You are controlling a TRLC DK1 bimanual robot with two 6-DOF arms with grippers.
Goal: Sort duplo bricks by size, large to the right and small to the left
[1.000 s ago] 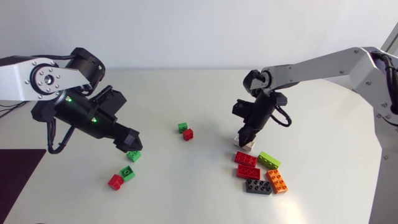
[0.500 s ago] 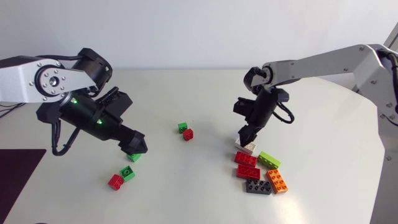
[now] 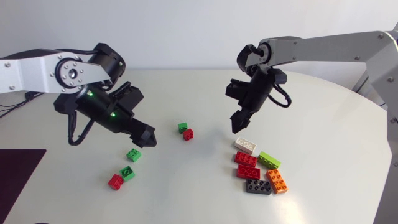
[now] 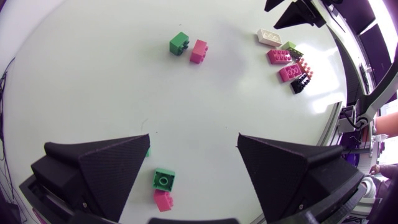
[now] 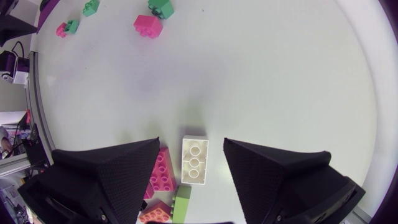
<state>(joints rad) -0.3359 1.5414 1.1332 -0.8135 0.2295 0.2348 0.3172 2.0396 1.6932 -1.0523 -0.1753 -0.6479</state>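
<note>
Head view: the left arm's fingers (image 3: 145, 135) hang spread and empty near a small green brick (image 3: 134, 154) toward the left near edge of the surface (image 3: 186, 196). The right arm's fingers (image 3: 239, 120), likewise spread and empty, hover over a white brick (image 3: 245, 145) beside the large pile (image 3: 247, 172). Mid-surface, two small bricks (image 3: 188, 134) sit touching; closing on one could knock the other away.

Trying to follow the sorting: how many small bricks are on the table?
5. Mid-table, a green brick beside a red brick. At left, a lone green brick by the left end effector, then the front green brick touching the front red brick. None seems hidden.
</note>
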